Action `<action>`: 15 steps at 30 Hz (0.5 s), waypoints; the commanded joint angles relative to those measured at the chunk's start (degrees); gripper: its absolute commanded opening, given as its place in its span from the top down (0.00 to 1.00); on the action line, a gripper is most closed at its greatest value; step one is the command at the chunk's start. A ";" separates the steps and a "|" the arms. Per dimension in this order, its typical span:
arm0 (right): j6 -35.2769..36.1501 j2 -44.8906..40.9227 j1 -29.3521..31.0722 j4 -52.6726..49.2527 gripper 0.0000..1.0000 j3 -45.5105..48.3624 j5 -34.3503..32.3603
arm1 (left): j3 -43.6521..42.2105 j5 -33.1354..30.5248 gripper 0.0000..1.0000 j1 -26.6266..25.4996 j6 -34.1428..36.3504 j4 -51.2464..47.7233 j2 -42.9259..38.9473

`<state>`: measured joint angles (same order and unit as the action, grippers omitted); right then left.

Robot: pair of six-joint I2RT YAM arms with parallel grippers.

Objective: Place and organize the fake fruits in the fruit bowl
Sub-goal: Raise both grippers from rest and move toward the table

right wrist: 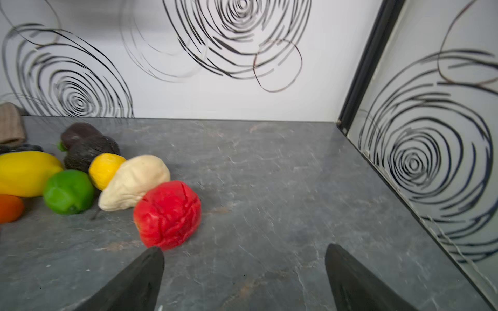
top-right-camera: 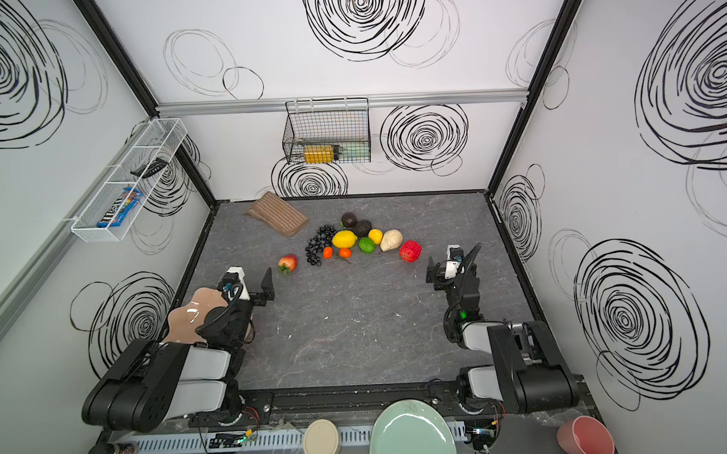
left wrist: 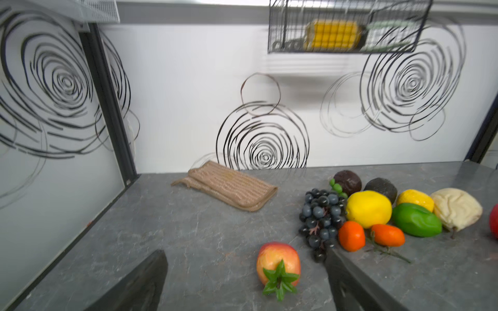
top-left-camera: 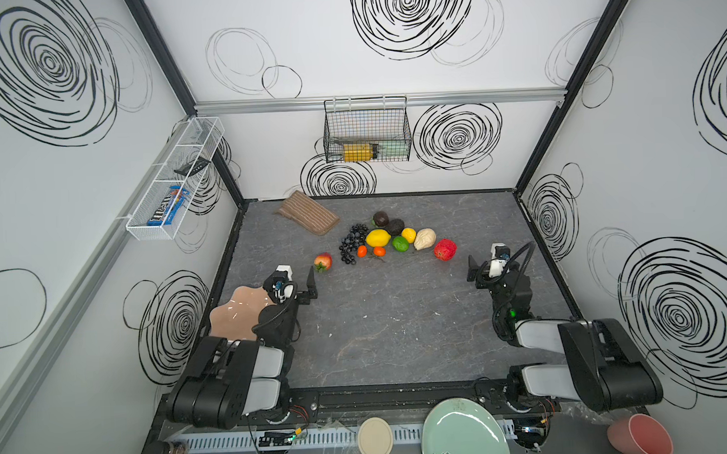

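The fake fruits lie in a cluster at the back middle of the table: dark grapes [top-left-camera: 353, 243], a lemon [top-left-camera: 378, 238], a lime [top-left-camera: 400, 244], a beige fruit [top-left-camera: 424, 239], two avocados [top-left-camera: 394, 227] and two tangerines [top-left-camera: 379, 251]. A red fruit [right wrist: 168, 214] lies just ahead of my open right gripper [right wrist: 244, 249], off its one fingertip. A red-yellow fruit with green leaves [left wrist: 279, 265] sits apart, ahead of my open left gripper [left wrist: 244, 253]. The peach fruit bowl [top-left-camera: 232, 316] stands at the left edge, partly hidden under the left arm, with no fruit visible in it.
A folded beige cloth [top-left-camera: 307, 213] lies at the back left. A black wire basket [top-left-camera: 367, 132] hangs on the back wall and a white wire shelf [top-left-camera: 173, 180] on the left wall. A mint plate [top-left-camera: 464, 432] and a coral cup [top-left-camera: 641, 434] sit beyond the front rail.
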<state>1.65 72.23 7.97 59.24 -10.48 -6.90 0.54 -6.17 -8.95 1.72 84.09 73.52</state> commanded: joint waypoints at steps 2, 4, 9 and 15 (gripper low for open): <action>3.84 -9.31 4.58 -8.31 0.03 -3.95 -0.69 | 1.54 -14.09 0.04 -7.13 4.01 -9.21 -10.87; 2.89 -13.10 5.43 -11.60 0.03 -6.26 3.89 | 3.88 -17.33 0.04 -10.44 1.41 -18.11 -17.24; -12.82 -20.33 6.26 -25.67 0.03 -14.90 6.37 | 11.71 -23.88 0.04 -14.81 -13.30 -37.83 -27.99; -25.03 -26.14 5.84 -41.44 0.03 -19.41 13.14 | 23.18 -30.87 0.04 -14.13 -38.75 -75.81 -33.06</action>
<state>-15.07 47.94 13.96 29.65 -29.17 1.72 20.43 -30.17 -23.38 -20.84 31.48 41.63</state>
